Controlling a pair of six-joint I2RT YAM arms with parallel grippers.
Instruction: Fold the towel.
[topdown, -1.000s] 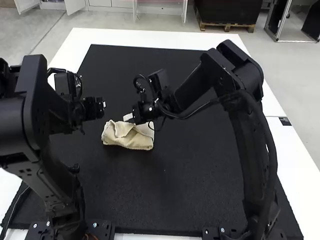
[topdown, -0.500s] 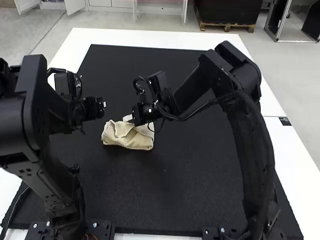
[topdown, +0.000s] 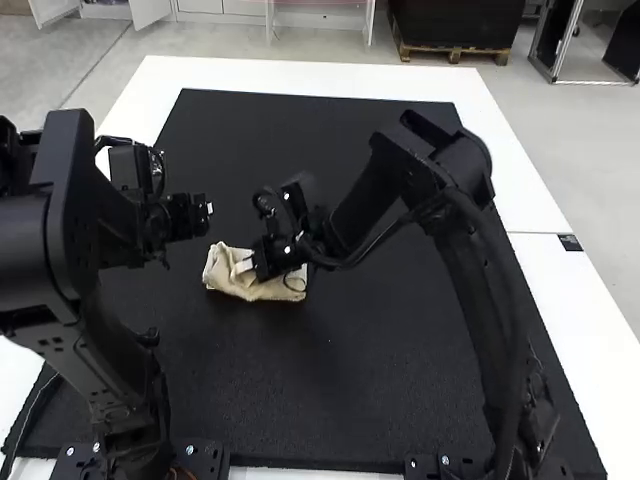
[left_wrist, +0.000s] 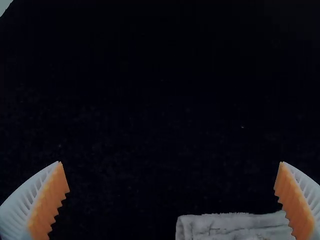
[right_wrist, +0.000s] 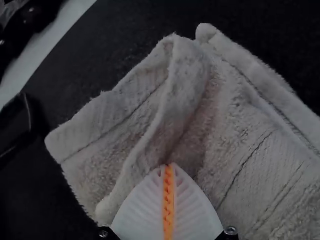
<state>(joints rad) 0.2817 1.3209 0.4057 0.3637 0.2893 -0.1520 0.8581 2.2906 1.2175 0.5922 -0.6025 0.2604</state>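
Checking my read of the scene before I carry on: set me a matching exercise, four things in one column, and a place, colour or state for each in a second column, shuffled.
Things:
1. Left gripper
2. Right gripper
3. Towel
4. Mat

Place, colour or state:
A. Black, beneath the cloth
B. Jaws wide apart
C. Cream, loosely folded
D. Jaws together, at the cloth

Right pairs: 1-B, 2-D, 3-C, 4-A

a robotics lab — jointed left arm (topdown: 110, 370) and right arm (topdown: 482, 300) stand at a white table (topdown: 300, 76) — black mat (topdown: 380, 385) on top.
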